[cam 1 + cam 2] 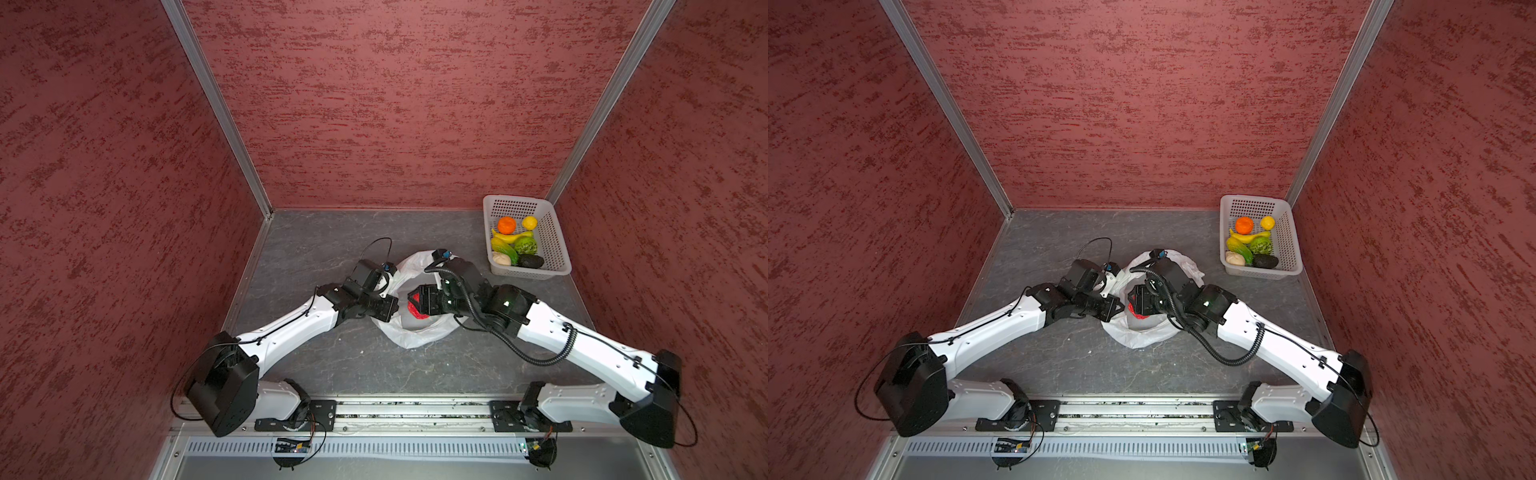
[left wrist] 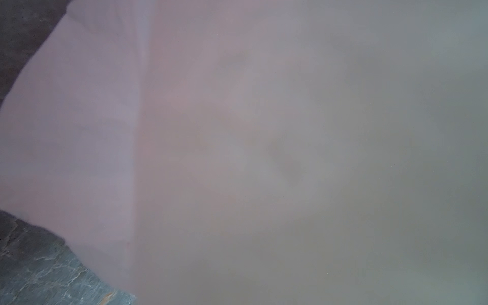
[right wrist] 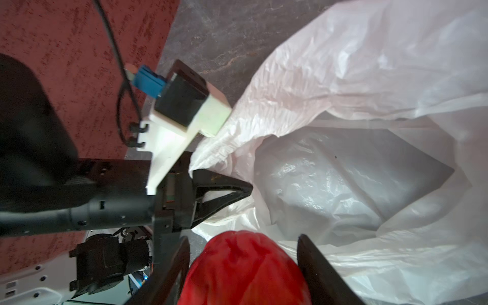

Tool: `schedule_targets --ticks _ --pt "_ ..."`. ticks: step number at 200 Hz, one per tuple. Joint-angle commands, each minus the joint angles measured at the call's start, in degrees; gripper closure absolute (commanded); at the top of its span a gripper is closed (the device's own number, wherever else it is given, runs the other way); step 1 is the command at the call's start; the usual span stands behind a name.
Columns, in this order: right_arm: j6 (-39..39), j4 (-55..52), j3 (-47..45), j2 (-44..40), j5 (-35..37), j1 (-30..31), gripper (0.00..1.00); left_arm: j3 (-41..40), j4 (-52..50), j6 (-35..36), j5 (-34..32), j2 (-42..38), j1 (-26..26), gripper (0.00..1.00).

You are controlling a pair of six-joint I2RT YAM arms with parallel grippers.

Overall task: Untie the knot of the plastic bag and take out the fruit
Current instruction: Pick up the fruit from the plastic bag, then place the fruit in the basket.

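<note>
In both top views, the right claw (image 1: pixel 417 306) dips into the open bag (image 1: pixel 415 338), with the left claw (image 1: pixel 388 311) at the rim. The left wrist view shows mostly blurred film. In the right wrist view, the apple (image 3: pixel 245 274) sits between the right claw's part-open jaws, while the left claw (image 3: pixel 248 188), closed tight, appears to pinch the rim. The apple looks firm and smooth, best held at its middle; the film looks limp and slippery.

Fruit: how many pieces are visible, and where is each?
8. Seven lie in the basket: orange, lemon, banana, mango, bumpy green fruit, beige piece, dark avocado. The red apple is in the right hand, at the open plastic bag. Others may be hidden.
</note>
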Motion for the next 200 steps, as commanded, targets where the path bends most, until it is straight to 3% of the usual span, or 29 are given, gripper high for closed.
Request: schedule_targets --ticks 1,66,119,160,200 --pt "-0.26 -3.05 2.19 -2.04 1.96 -3.15 0.44 1.10 -1.66 1.38 -1.03 -0.09 0.77 1.00" --pt "-7.72 3.98 0.00 -4.06 -1.79 -24.32 0.43 -0.57 -4.14 4.84 -0.48 -3.22 1.71 1.00" --pt "-8.62 14.48 -2.29 -1.31 -7.12 -39.88 0.43 -4.20 -4.79 10.08 -2.05 -7.00 1.83 1.00" --pt "-8.36 24.75 -4.94 4.89 -7.34 -48.56 0.43 -4.46 -5.49 16.01 -1.46 -8.54 2.14 1.00" --pt "-8.72 32.42 -1.39 15.79 -5.02 -54.22 0.43 -5.60 -5.35 21.46 -1.44 -10.35 3.70 1.00"
